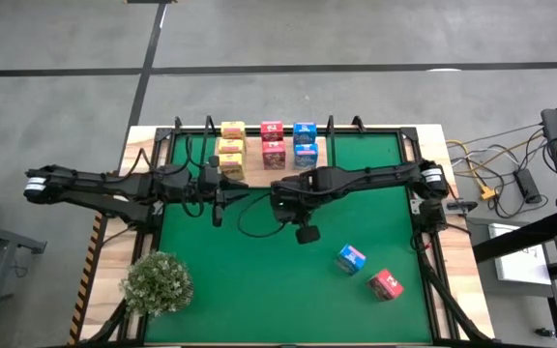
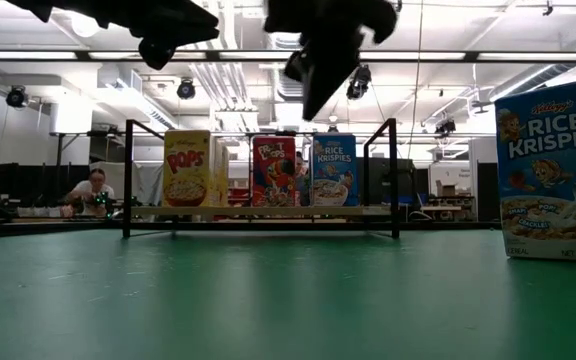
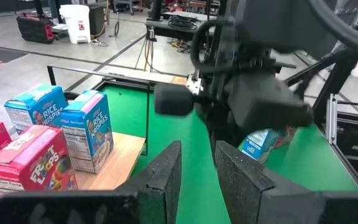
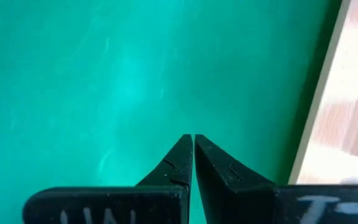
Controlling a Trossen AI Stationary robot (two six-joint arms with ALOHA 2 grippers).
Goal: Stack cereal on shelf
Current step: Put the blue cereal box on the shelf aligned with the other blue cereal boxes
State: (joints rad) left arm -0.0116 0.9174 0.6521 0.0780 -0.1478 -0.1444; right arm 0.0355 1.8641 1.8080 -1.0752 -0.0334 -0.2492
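- Cereal stands in colour columns on the shelf (image 1: 249, 153) at the desk's far edge: yellow (image 1: 231, 147), pink-red (image 1: 272, 142), blue (image 1: 305, 143), presumably so each stack grows by kind.
- Two cartons, blue (image 1: 351, 258) and red (image 1: 386, 284), lie loose on the green mat (image 1: 259, 290), well apart from the shelf.
- Our right gripper (image 1: 280, 201) hangs over the mat, fingers together, empty.
- Our left gripper (image 1: 217, 203) waits nearby, fingers slightly apart, holding nothing.

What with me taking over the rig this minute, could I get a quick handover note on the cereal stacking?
Left gripper: open, empty, above the mat beside the shelf.
Right gripper: shut, empty, over the mat near the shelf.
Done: seven cereal boxes on the shelf: three yellow, two red, two blue.
Left: a blue box and a red box lie on the mat.
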